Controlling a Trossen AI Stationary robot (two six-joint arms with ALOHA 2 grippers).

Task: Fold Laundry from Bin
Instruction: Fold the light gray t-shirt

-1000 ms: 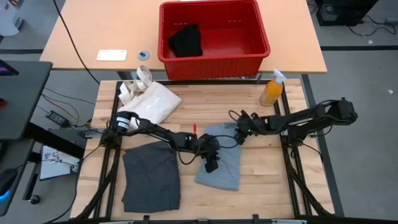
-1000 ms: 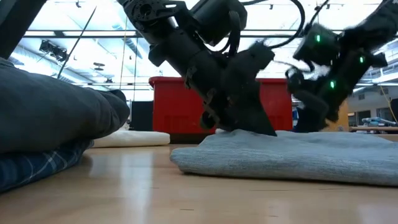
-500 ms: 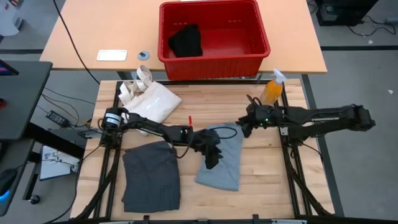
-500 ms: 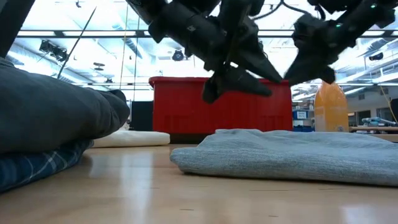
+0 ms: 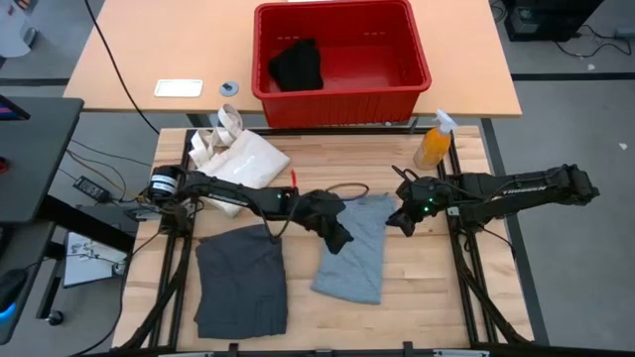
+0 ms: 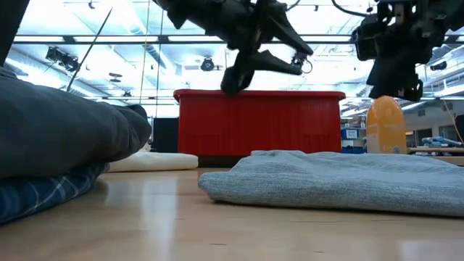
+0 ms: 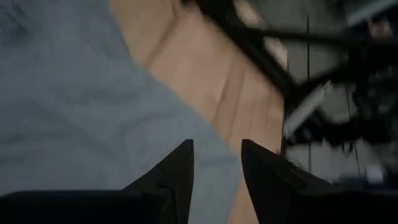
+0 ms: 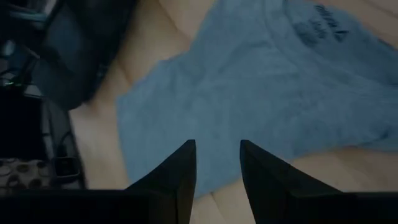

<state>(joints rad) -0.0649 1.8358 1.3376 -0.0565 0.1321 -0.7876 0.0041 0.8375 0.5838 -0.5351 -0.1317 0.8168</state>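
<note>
Light grey piece [image 5: 352, 250] lies folded mid-table, its left side partly hidden under the left gripper [image 5: 338, 239], whose fingers [image 7: 177, 177] are parted and empty. Right gripper [image 5: 396, 219] hovers beside it, also open. Black piece [image 5: 297, 65] sits in the bin [image 5: 422, 67].

We see only a blue plaid edge [image 6: 40, 194] under the charcoal piece [image 6: 61, 134], which the low view's left edge crops. The black piece [image 5: 297, 65] in the bin [image 5: 342, 107] is too bunched to identify. Beyond the table, the left wrist view blurs.
</note>
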